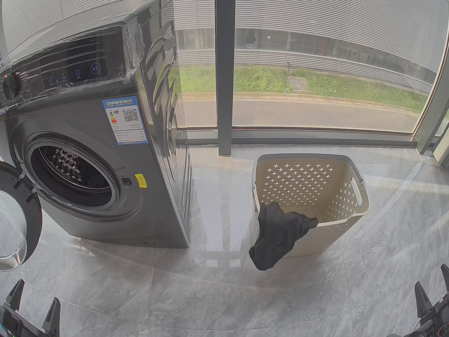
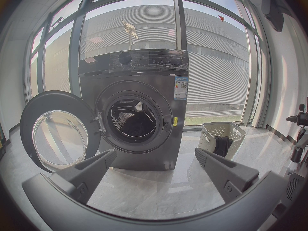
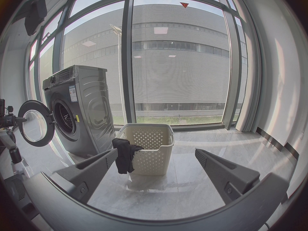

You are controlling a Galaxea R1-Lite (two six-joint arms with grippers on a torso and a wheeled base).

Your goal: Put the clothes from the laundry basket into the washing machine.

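Note:
A cream laundry basket (image 1: 348, 183) (image 2: 210, 135) (image 3: 160, 145) stands on the floor to the right of the grey washing machine (image 1: 154, 132) (image 2: 150, 122) (image 3: 93, 103). A black garment (image 1: 276, 235) (image 2: 222, 145) (image 3: 124, 154) hangs over the basket's near rim, half outside. The machine's round door (image 1: 14, 221) (image 2: 57, 130) (image 3: 35, 123) is swung wide, and the drum (image 1: 75, 172) (image 2: 133, 117) shows dark cloth inside. My left gripper (image 1: 33, 303) (image 2: 155, 154) is open, low at the near left, facing the drum. My right gripper (image 1: 435, 286) (image 3: 155, 154) is open, low at the near right, facing the basket.
Grey marble floor (image 1: 210, 286) lies bare between me, the machine and the basket. A glass wall with a dark pillar (image 1: 224, 66) runs behind both. The open door juts out to the machine's left.

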